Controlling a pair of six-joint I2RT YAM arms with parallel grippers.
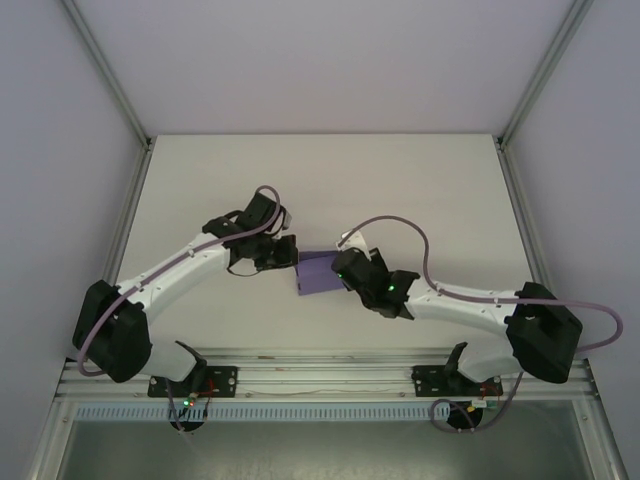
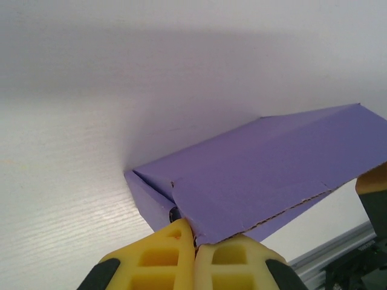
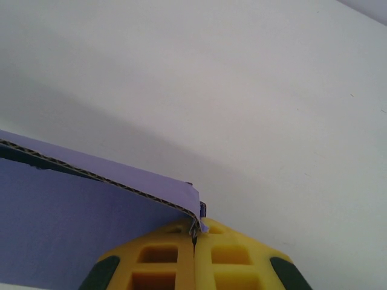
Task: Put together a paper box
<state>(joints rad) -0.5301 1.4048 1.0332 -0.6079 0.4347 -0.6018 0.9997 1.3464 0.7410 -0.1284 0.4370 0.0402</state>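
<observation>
The paper box [image 1: 318, 273], purple corrugated card, is held at the centre of the overhead frame above the white tabletop [image 1: 330, 180]. The left gripper [image 1: 285, 252] meets its left edge, with the yellow jaws pinched together on a flap edge. The right gripper [image 1: 347, 268] meets the right edge, its jaws likewise clamped on a card corner.

arms [image 1: 170, 270]: white, black joints | cables [image 1: 395, 219]: purple | claw fingers [image 2: 163, 260]: yellow
</observation>
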